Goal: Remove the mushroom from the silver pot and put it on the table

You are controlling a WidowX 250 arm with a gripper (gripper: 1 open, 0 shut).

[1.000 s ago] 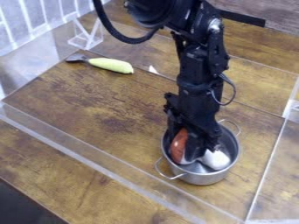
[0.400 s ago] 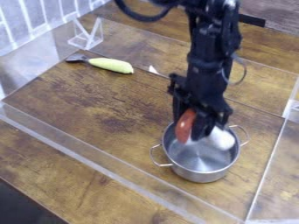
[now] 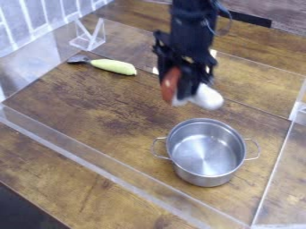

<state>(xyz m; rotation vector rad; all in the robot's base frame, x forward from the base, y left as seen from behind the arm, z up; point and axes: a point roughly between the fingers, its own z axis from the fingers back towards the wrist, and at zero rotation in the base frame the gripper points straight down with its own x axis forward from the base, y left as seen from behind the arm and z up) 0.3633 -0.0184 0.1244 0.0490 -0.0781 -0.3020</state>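
Note:
My gripper [image 3: 183, 83] hangs above the table [image 3: 84, 107], up and to the left of the silver pot [image 3: 205, 150]. It is shut on the mushroom [image 3: 191, 91]: the reddish-brown cap points left and the white stem sticks out to the lower right. The image is motion-blurred around the fingers. The steel pot stands upright at the lower right with its two loop handles showing and nothing visible inside it.
A utensil with a yellow-green handle and a dark head lies at the upper left. Clear acrylic walls [image 3: 84, 148] border the front and left of the wooden top, and another clear panel [image 3: 287, 152] stands at the right.
The gripper rose out of the pot with the mushroom in its grip and moved up and to the left. The pot stayed in place and now looks empty.

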